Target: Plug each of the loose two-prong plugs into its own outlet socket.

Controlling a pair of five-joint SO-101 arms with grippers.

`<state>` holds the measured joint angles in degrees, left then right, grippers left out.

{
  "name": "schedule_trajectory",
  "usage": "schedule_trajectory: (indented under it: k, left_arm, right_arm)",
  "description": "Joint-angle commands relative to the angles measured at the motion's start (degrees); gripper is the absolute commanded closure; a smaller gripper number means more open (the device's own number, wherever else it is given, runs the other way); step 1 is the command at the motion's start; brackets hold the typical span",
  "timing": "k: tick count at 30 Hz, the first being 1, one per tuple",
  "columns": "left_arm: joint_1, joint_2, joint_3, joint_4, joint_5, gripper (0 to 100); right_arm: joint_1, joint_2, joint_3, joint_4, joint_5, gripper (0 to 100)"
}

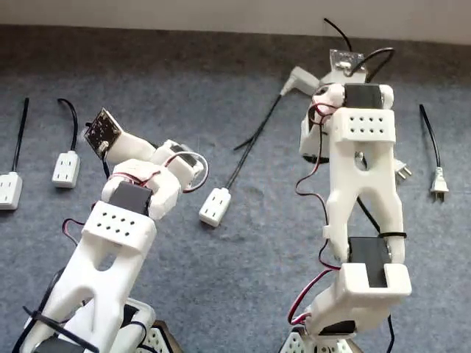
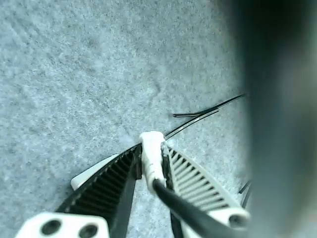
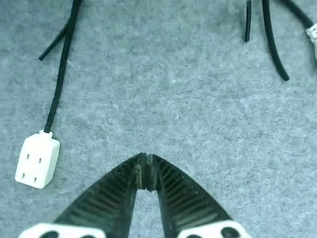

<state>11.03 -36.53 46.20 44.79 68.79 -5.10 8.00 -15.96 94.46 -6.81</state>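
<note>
- Between the jaws of the left gripper point(image 2: 152, 148) sits a white two-prong plug point(image 2: 151, 166). The jaws are closed on its body near their tips, and its black cord point(image 2: 193, 213) runs back toward the wrist. Its prongs are hidden.
- On the grey tabletop point(image 1: 257, 279) lie a middle outlet socket point(image 1: 215, 206), a second socket point(image 1: 66, 169) and a third socket point(image 1: 9, 190), the last two at the far left.
- The right gripper point(image 3: 147, 158) has its jaws pressed together on nothing, over bare tabletop near the middle outlet socket.
- A loose plug point(image 1: 439, 182) lies far right, well apart from every socket. Another plug point(image 1: 401, 170) peeks out beside the right arm.
- Likely risks:
  - The grip is narrow and near the tips, so the plug could pivot when pushed.
  - The cord trailing back could tug the plug askew.
  - The sockets lie loose, so one may slide away unless the idle right gripper braces it.
  - With the prongs unseen, they may meet the socket face instead of its slots.
</note>
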Motion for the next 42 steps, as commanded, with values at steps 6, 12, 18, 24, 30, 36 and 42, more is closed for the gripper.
schedule_trajectory:
  k: [6,12,18,24,30,36,42]
  left_arm:
    - [1.8,-1.63,-3.21,0.09,-1.41,99]
    - [0.84,1.8,-12.88,0.09,-1.58,99]
    - [0.66,22.11,-33.89,3.34,-1.85,99]
    - [0.66,46.81,-68.79,33.23,-3.08,99]
    - [1.1,54.64,-86.55,58.02,-3.34,99]
    - [5.41,45.32,-72.31,57.76,-3.08,99]
    - [7.25,35.82,-58.68,51.96,-2.99,99]
  right_arm:
    - [-0.4,-1.01,11.74,-8.4,-0.79,99.1]
    - [-1.63,-1.01,19.21,-15.69,-0.88,99.1]
    - [-1.63,-0.92,24.92,-22.73,-0.88,99.1]
    - [-1.63,-0.92,28.53,-28.18,-3.69,99.1]
    - [-1.63,-0.92,28.62,-28.79,-5.63,99.1]
    - [-1.63,-0.57,29.49,-30.99,-5.63,99.1]
    - [-2.59,-0.84,34.07,-37.32,-5.27,99.1]
